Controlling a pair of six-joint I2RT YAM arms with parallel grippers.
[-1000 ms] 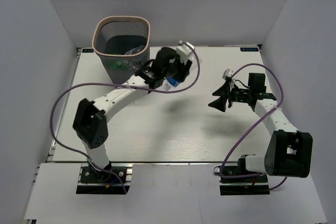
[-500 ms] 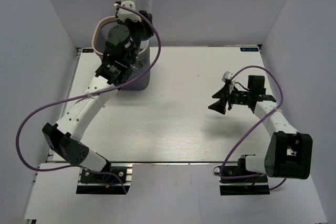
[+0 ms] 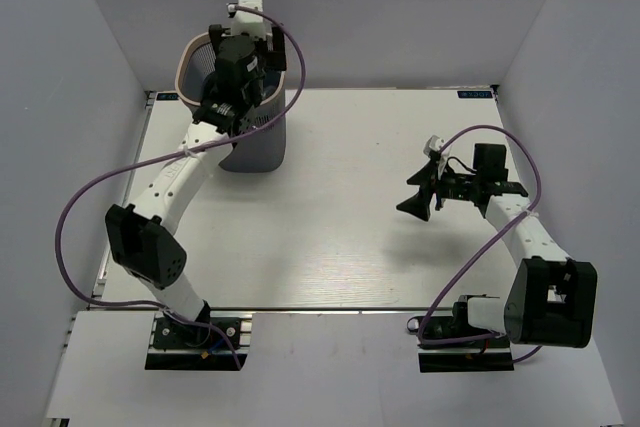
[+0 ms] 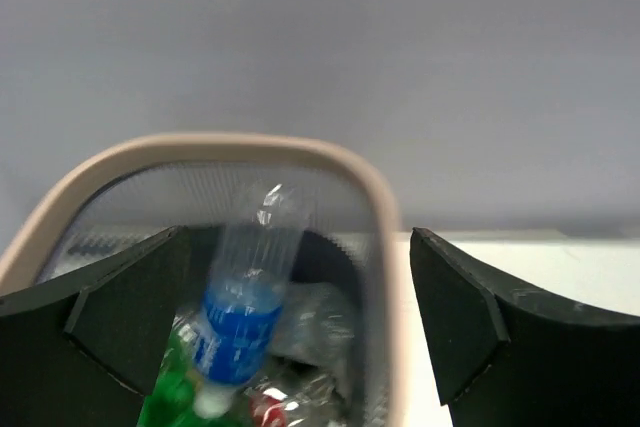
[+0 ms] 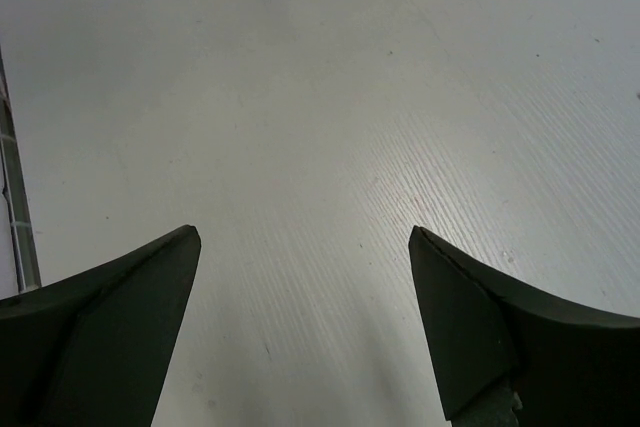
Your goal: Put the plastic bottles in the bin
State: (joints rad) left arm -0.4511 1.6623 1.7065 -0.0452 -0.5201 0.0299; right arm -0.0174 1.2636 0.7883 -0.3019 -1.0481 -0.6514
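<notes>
The bin (image 3: 256,143), dark mesh with a pale beige rim (image 4: 383,209), stands at the table's far left corner. My left gripper (image 3: 250,42) hangs over its mouth, open (image 4: 297,237), with nothing between its fingers. In the left wrist view a clear plastic bottle with a blue label (image 4: 243,309) is blurred, cap down, inside the bin below the jaws. It sits above a green bottle (image 4: 166,399) and one with a red label (image 4: 266,410). My right gripper (image 3: 415,192) hovers open (image 5: 302,232) over bare table at the right. No bottles show on the table.
The white table (image 3: 330,237) is enclosed by grey walls at the back and both sides. The left arm's purple cable loops over the table's left part. The bin's right wall stands close beside the left forearm.
The left arm swung from mid-table up over the bin with the blue-label bottle, then opened; the bottle now drops into the bin. The right arm has hardly moved.
</notes>
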